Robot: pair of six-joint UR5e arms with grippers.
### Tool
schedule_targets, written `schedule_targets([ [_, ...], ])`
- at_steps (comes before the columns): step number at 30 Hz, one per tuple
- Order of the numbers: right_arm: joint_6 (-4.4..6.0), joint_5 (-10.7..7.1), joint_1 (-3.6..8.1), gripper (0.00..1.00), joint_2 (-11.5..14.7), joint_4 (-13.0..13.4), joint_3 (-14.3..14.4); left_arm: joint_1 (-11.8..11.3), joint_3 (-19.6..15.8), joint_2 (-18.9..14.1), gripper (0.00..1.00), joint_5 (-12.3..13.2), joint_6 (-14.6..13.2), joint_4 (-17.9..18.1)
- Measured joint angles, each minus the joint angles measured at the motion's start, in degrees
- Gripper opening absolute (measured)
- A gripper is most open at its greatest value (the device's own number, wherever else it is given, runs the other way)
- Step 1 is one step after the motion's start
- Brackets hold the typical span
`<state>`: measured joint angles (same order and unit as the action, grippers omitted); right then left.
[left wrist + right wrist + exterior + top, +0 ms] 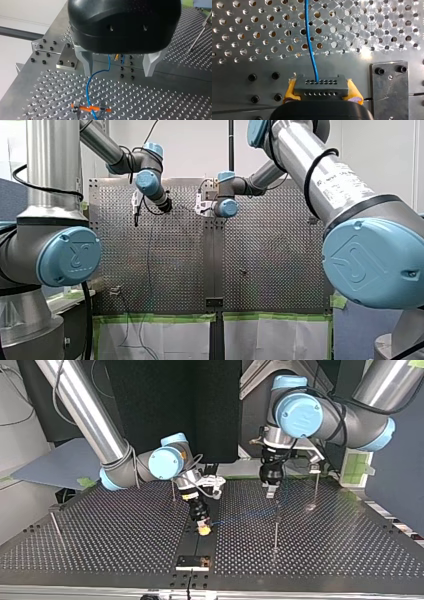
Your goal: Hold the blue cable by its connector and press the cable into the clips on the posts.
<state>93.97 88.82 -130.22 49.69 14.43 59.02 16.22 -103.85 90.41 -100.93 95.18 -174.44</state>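
A perforated table (pixel 155 100) of shiny bare metal is shown. The blue cable (pixel 310 45) is sheathed in smooth plastic; its connector (pixel 320 87) is matt grey plastic. A glossy black shell is seen on my left gripper (pixel 118 73).

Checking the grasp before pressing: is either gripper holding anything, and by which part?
My right gripper clamps the blue cable by its connector; my left gripper is open.

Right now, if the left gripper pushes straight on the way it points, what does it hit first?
Probably the blue cable, which loops up between the open fingers of my left gripper; behind it only the perforated table. Depth is unclear, so the fingers may straddle it.
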Motion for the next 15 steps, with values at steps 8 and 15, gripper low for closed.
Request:
schedule_targets([
  [8,0.00,-0.13,0.02,0.00,-0.06,-0.01,0.01,0.99,0.00,0.07,0.98,-1.12,0.49,1.88],
  [15,0.00,-0.45,0.00,0.00,-0.07,0.01,0.01,1.93,1.51,2.15,0.98,-2.24,0.90,2.86],
])
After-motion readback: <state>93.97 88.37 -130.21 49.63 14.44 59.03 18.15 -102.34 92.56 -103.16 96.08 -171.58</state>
